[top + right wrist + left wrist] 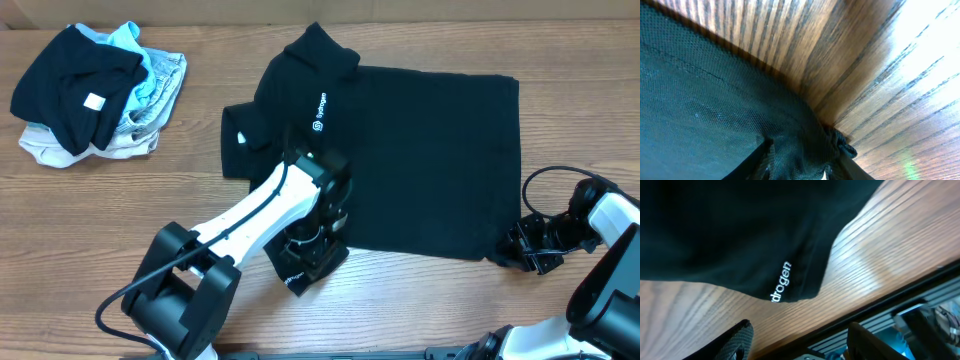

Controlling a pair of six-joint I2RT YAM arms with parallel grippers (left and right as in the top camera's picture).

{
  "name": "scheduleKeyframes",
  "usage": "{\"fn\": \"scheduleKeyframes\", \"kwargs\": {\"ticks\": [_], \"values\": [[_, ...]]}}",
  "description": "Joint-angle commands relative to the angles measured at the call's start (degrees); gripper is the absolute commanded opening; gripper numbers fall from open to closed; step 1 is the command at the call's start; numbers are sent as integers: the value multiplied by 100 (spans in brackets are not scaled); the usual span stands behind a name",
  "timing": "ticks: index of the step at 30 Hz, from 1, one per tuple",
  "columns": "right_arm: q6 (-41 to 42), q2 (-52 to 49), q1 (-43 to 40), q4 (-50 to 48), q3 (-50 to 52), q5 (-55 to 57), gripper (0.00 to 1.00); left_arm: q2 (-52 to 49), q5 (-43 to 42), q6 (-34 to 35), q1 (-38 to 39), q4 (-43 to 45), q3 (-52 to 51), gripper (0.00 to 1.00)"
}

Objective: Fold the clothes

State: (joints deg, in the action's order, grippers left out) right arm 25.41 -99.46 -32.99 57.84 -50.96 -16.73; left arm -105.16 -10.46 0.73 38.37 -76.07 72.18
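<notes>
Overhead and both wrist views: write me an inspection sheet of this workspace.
Surface: wooden table, bare wood showing around the garments.
Job's things: black polo shirt spread at centre, collar toward the far left, white chest logo showing.
Clutter: pile of clothes at the far left corner, with a black garment with a white tag on top.
Grippers: left gripper open over the shirt's near edge, holding nothing. Right gripper has the shirt's corner bunched between its fingers; whether it grips cannot be told.
Cables: right-arm cable loops above the table; left-arm cable runs beside its arm.
Surroundings: metal framing past the table's edge.
</notes>
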Motion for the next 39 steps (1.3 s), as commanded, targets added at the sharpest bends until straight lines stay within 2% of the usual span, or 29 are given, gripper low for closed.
{"fn": "scheduleKeyframes", "kwargs": {"ticks": [1, 5, 8, 10, 12, 13, 15, 17, 18, 19, 20, 23, 26, 29, 31, 33, 35, 36, 37, 39], "values": [[-33, -212, 17, -125, 61, 297, 36, -37, 35, 201, -2, 225, -566, 64], [-33, -212, 17, -153, 61, 297, 36, -37, -166, 358, -24, 767, -1045, 62], [-35, -212, 17, -151, 61, 297, 36, -37, -295, 435, -24, 999, -1161, 53], [-35, -212, 17, -144, 61, 297, 36, -37, -295, 470, -26, 1027, -1161, 40], [-35, -212, 17, -142, 61, 299, 36, -37, -282, 470, -26, 1021, -1161, 21], [-35, -212, 17, -140, 61, 297, 37, -37, -258, 490, -28, 1014, -1161, 15], [-37, -212, 17, -140, 61, 299, 36, -37, -85, 579, -39, 992, -1161, 6], [-144, -212, 17, -144, 55, 291, 36, -37, 140, 684, -81, 942, -1161, 4], [-168, -212, 17, -142, 39, 295, 36, -37, 212, 734, -103, 918, -1161, 8], [-199, -210, 17, -107, 13, 293, 36, -37, 212, 728, -129, 901, -1161, 37], [-234, -201, 17, -52, -24, 291, 36, -37, 210, 723, -149, 885, -1161, 58], [-317, -122, 17, 103, -179, 251, 37, -37, 205, 723, -162, 927, -1185, 65], [-317, 66, 17, 275, -319, 251, 40, -37, 157, 728, -155, 1110, -1281, 63], [-315, 332, 17, 380, -393, 251, 47, -37, 120, 750, -155, 1335, -1504, 62], [-313, 487, 17, 422, -393, 254, 54, -37, 26, 767, -168, 1419, -1591, 55], [-313, 564, 17, 457, -393, 251, 57, -37, -7, 769, -181, 1423, -1596, 44], [-315, 570, 17, 481, -391, 254, 58, -37, -7, 769, -184, 1419, -1596, 28], [-317, 570, 20, 490, -387, 254, 58, -37, -7, 776, -188, 1392, -1591, 13], [-317, 570, 26, 505, -385, 254, 58, -37, -4, 841, -203, 1327, -1576, 5], [-339, 570, 46, 531, -376, 256, 58, -37, 11, 855, -269, 1134, -1504, 4]]}}
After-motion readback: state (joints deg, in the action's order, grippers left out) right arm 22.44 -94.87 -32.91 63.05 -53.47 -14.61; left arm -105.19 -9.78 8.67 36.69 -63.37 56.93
